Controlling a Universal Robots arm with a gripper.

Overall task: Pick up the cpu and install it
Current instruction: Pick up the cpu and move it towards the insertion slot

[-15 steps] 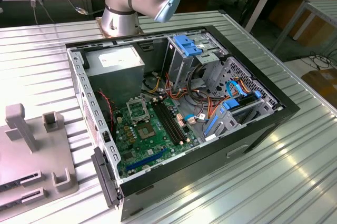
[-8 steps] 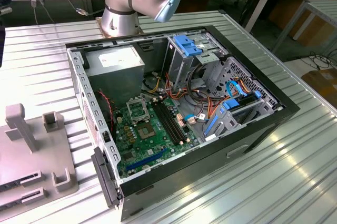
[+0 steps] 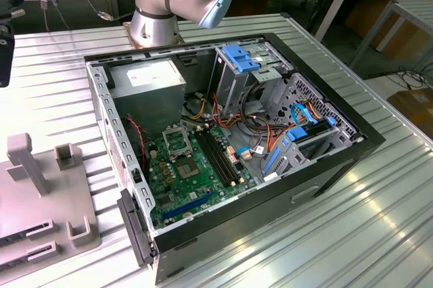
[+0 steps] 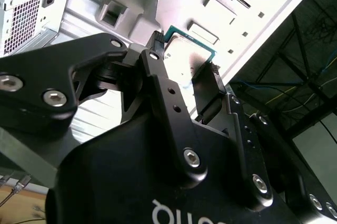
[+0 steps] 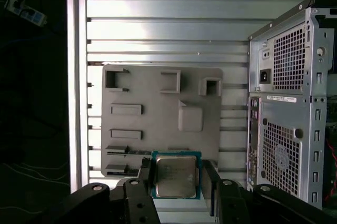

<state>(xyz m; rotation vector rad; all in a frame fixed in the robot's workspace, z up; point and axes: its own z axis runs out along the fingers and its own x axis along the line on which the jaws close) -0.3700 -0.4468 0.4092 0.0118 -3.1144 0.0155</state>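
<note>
The cpu point(image 5: 175, 175), a thin square chip with a pale metal face and green rim, sits between my two black fingers point(image 5: 146, 177). My gripper point(image 5: 177, 177) is shut on it. In the first wrist view the chip hangs above the edge of a grey holder plate point(image 5: 158, 113) on the ribbed metal table. The second wrist view shows the cpu point(image 4: 185, 49) pinched at the tips of the gripper point(image 4: 184, 69). The open computer case point(image 3: 338, 166) lies on the table with its green board up. The black-and-silver socket frame point(image 3: 177, 140) is on the board.
The arm's base point(image 3: 155, 21) stands behind the case. The grey holder plate point(image 3: 40, 200) with raised posts lies at the exterior view's left. The case's rear panel point(image 5: 287, 113) stands beside the plate in the first wrist view. Drive cages and cables point(image 3: 270, 119) crowd the case's far side.
</note>
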